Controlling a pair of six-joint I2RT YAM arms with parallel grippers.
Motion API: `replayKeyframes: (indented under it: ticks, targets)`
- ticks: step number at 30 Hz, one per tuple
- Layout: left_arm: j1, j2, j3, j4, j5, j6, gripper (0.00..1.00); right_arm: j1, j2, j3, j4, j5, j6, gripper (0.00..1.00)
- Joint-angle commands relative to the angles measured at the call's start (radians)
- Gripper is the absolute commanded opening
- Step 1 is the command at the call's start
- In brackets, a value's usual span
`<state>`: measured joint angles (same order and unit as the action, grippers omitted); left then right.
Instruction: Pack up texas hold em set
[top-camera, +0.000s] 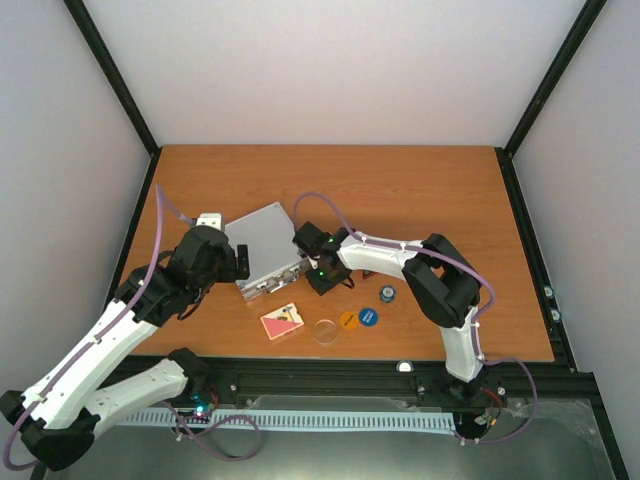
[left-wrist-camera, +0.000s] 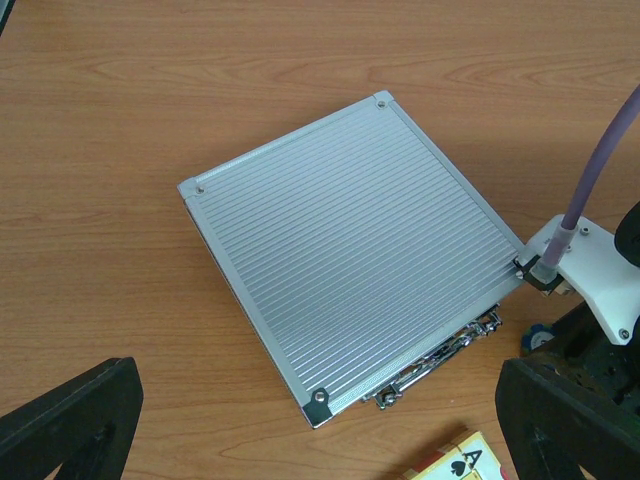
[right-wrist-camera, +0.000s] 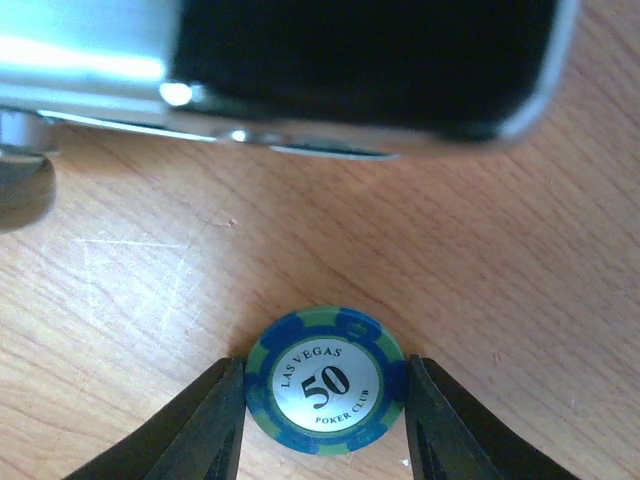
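Fingers (right-wrist-camera: 205, 430) of our right gripper (right-wrist-camera: 323, 400) pinch opposite edges of the round blue-and-green plastic poker chip (right-wrist-camera: 325, 380) lying flat between them (an edge hold, we judge, for lifting), while the closed ribbed silver aluminium case (left-wrist-camera: 345, 250) sits just ahead, beneath our wide-open left gripper (left-wrist-camera: 320, 400).

The chip (right-wrist-camera: 325, 380) lies on the table (right-wrist-camera: 120, 280), between the fingers of my right pincer (top-camera: 322, 277) (touching both). The case (right-wrist-camera: 300, 60) sits just ahead, apart from the chip.
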<state>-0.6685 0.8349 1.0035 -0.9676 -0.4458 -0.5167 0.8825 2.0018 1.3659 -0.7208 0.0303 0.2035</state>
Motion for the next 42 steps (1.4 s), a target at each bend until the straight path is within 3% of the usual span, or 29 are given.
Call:
replayKeyframes:
  ticks: [1,20,42]
  targets:
    - [0.000,-0.005,0.021,-0.004,-0.017,0.009,1.00,0.010,0.002,-0.037,-0.007,0.016,0.005,0.44]
    - [0.000,-0.011,0.015,0.002,-0.002,0.003,1.00,-0.001,-0.172,-0.123,-0.074,0.126,0.034,0.41]
    - [0.000,0.022,0.012,0.031,0.027,0.019,1.00,-0.173,-0.427,-0.384,-0.068,0.135,0.095,0.41]
